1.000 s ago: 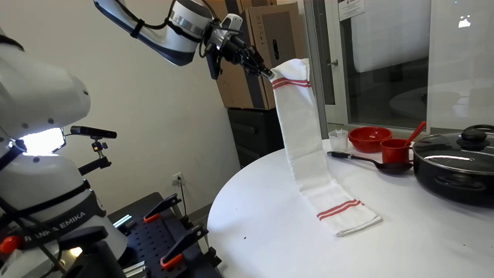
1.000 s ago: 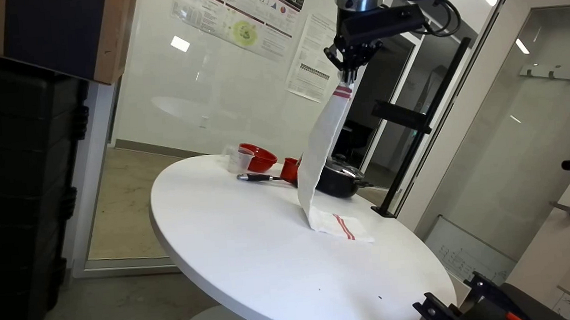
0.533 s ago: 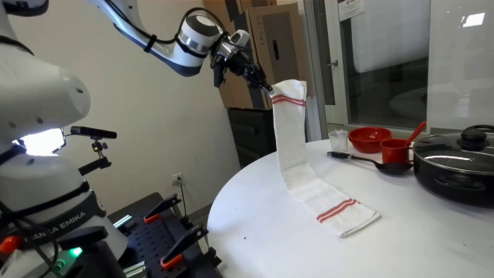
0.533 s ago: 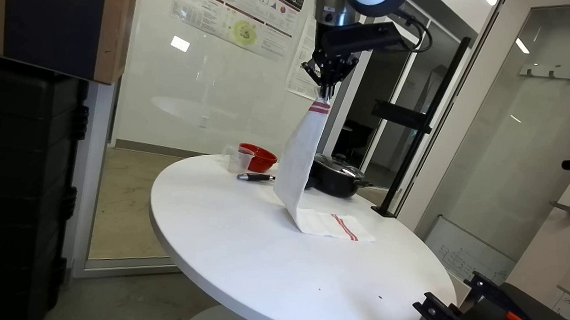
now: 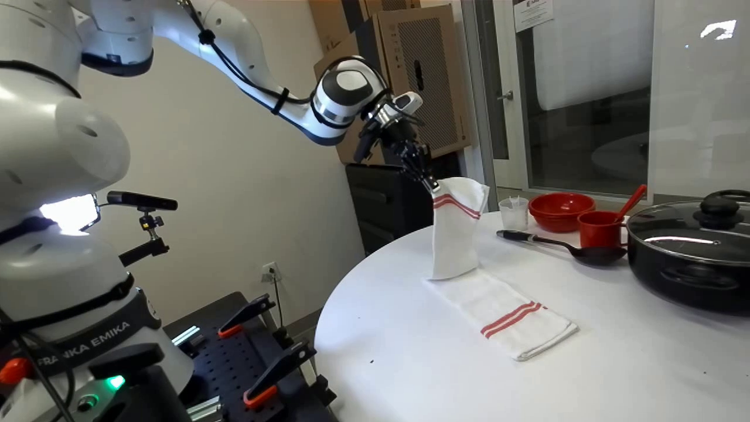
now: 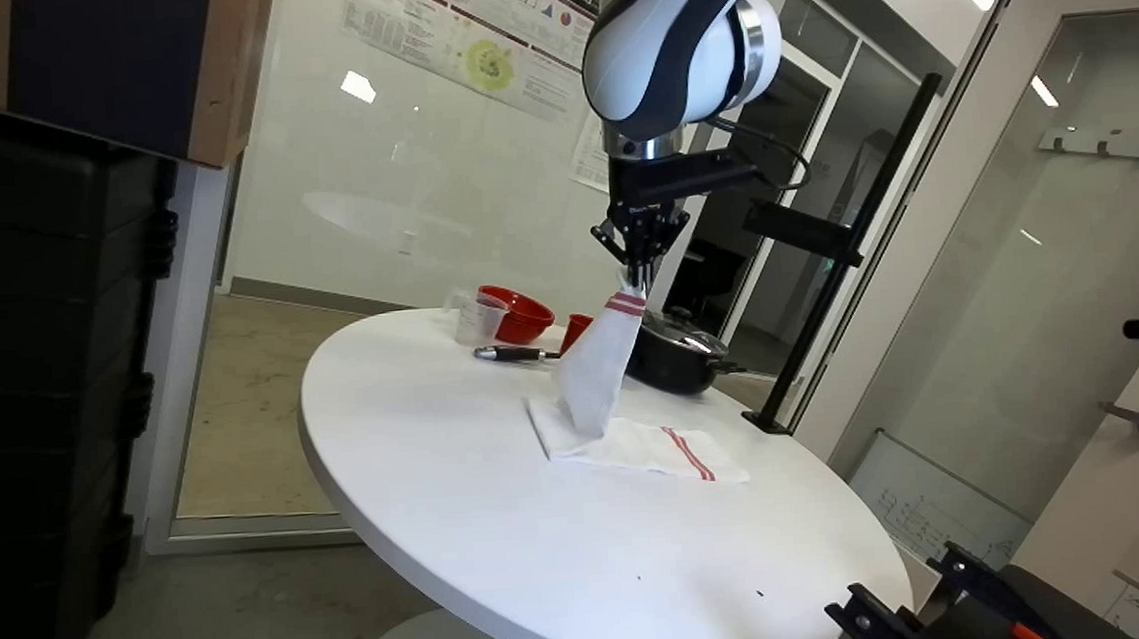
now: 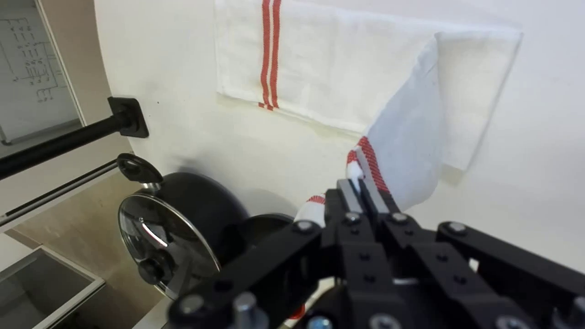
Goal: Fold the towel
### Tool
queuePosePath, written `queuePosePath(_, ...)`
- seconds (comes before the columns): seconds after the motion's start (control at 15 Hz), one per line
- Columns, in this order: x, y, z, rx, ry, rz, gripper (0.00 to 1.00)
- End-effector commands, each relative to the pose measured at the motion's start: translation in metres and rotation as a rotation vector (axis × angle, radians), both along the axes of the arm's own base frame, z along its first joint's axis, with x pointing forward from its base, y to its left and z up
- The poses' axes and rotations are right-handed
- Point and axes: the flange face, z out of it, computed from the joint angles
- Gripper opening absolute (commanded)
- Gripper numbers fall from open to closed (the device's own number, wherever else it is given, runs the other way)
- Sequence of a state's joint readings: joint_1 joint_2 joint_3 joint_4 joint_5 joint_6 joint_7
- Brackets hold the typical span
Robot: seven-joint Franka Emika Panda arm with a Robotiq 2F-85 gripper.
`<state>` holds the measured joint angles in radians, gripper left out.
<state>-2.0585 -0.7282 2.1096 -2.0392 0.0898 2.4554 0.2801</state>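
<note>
The towel (image 5: 498,299) is white with red stripes near both ends. One striped end lies flat on the round white table (image 5: 387,328). The other striped end is lifted by my gripper (image 5: 435,186), which is shut on its edge. The lifted part hangs down and its lower bend rests on the flat part, as the other exterior view of the towel (image 6: 593,368) and gripper (image 6: 640,276) also shows. In the wrist view, a pinched fold of the towel (image 7: 320,64) sits between the gripper's fingertips (image 7: 358,185). Some of the lifted end is hidden behind the fingers.
A black lidded pot (image 5: 691,264), a red mug (image 5: 599,230), red bowls (image 5: 561,210), a clear cup (image 5: 514,213) and a black spoon (image 5: 595,254) stand beyond the towel. A black post (image 6: 829,301) rises at the table's edge. Cardboard boxes (image 5: 422,76) stand behind the arm.
My gripper has come down with the towel's end, lately also moving over toward the flat part. More of the towel now lies on the table, and the hanging part is shorter and bent over it.
</note>
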Motion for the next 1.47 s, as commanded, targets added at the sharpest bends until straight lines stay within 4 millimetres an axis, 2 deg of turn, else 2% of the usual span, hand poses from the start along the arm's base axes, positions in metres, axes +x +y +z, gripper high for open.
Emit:
queuePosePath(0.0,0.015,-0.034,-0.004,-0.051,0.094,-0.019,0.01)
queuePosePath(0.27,0.018,-0.070,-0.002,-0.038,0.071,-0.073,0.01)
queuePosePath(0.47,0.014,-0.087,-0.013,-0.036,0.091,-0.101,0.01)
queuePosePath(0.93,0.009,-0.103,-0.053,-0.084,0.171,-0.134,0.01)
queuePosePath(1.4,0.012,-0.125,-0.061,-0.146,0.235,-0.163,0.01)
